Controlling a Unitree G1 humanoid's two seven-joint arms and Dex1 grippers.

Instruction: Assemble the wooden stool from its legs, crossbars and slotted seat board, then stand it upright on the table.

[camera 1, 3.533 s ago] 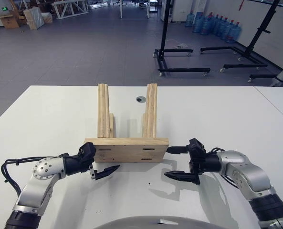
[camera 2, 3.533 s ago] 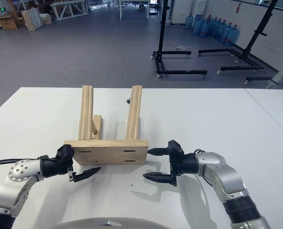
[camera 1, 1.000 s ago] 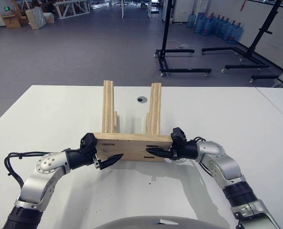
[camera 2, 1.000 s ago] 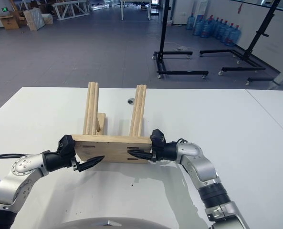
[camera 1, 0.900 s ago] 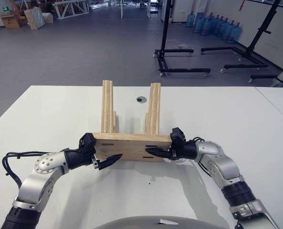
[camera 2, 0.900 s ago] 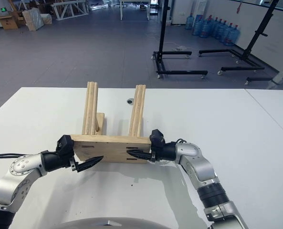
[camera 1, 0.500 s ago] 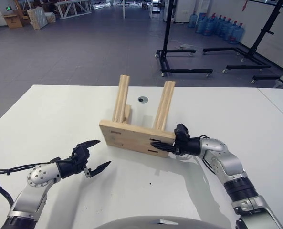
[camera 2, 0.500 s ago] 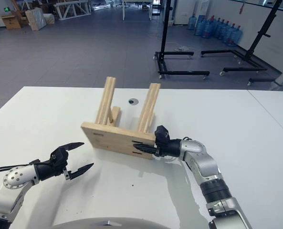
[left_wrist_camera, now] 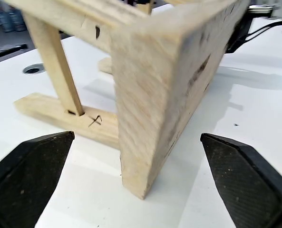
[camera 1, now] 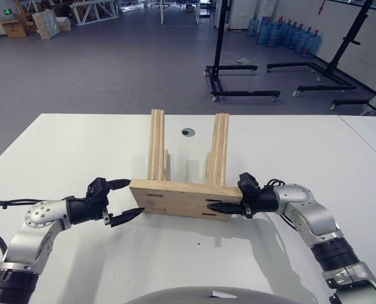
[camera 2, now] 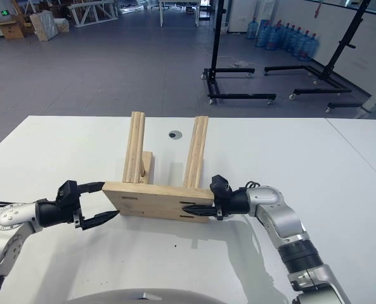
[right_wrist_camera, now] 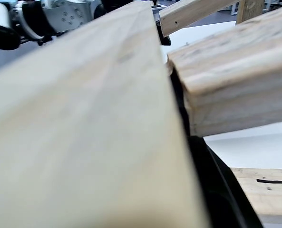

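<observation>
The wooden stool lies on its side on the white table (camera 1: 61,145). Its slotted seat board (camera 1: 175,197) stands on edge facing me, and two leg pairs (camera 1: 156,145) (camera 1: 218,149) point away. A short crossbar (camera 1: 167,161) shows by the left legs. My right gripper (camera 1: 220,201) is shut on the seat board's right end; in the right wrist view the board (right_wrist_camera: 83,118) lies against a black finger (right_wrist_camera: 217,190). My left gripper (camera 1: 123,199) is open around the board's left end without touching it, and the board's edge (left_wrist_camera: 169,85) stands between its fingers (left_wrist_camera: 26,166).
A round hole (camera 1: 187,132) sits in the table beyond the legs. A second white table (camera 1: 371,130) adjoins at the right. Black wheeled stands (camera 1: 238,69) are on the floor past the far edge. Bare tabletop lies to both sides of the stool.
The stool has swung back from a skewed pose to face me squarely, still in my right gripper. My open left gripper has moved slightly left, and the board's left end has come back to it.
</observation>
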